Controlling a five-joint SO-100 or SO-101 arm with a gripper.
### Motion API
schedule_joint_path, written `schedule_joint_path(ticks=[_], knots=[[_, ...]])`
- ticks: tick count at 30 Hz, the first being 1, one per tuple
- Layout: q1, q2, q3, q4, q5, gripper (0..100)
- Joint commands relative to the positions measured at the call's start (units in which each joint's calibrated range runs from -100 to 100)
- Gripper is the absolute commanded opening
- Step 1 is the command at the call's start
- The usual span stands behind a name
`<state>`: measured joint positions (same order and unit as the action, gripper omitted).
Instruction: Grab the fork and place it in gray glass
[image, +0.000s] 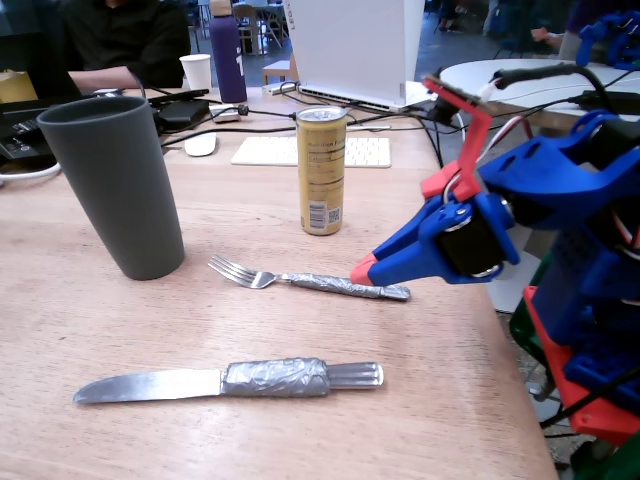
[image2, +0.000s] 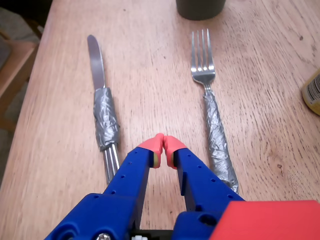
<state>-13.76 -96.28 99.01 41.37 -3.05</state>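
Observation:
The fork (image: 310, 281) (image2: 212, 107) lies flat on the wooden table, tines toward the gray glass, its handle wrapped in crinkled gray tape. The gray glass (image: 115, 187) (image2: 200, 8) stands upright at the left of the fixed view; only its base shows at the top of the wrist view. My blue gripper (image: 362, 272) (image2: 162, 145) with red fingertips is shut on nothing, tips touching. It hovers by the handle end of the fork. In the wrist view it sits between knife and fork, left of the fork's handle.
A tape-wrapped table knife (image: 230, 381) (image2: 103, 107) lies nearer the front edge. A gold can (image: 321, 170) (image2: 312, 93) stands behind the fork. Keyboard (image: 310, 151), mouse (image: 200, 144), white cup (image: 196, 72) and purple bottle (image: 228, 52) sit at the back. The table's right edge is close to the arm.

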Motion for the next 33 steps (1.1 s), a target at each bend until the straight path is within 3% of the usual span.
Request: schedule_joint_path(ticks=[1, 33], knots=[[-0.1, -0.6, 0.3, 0.2, 0.0, 0], [-1.5, -0.6, 0.4, 0.2, 0.0, 0]])
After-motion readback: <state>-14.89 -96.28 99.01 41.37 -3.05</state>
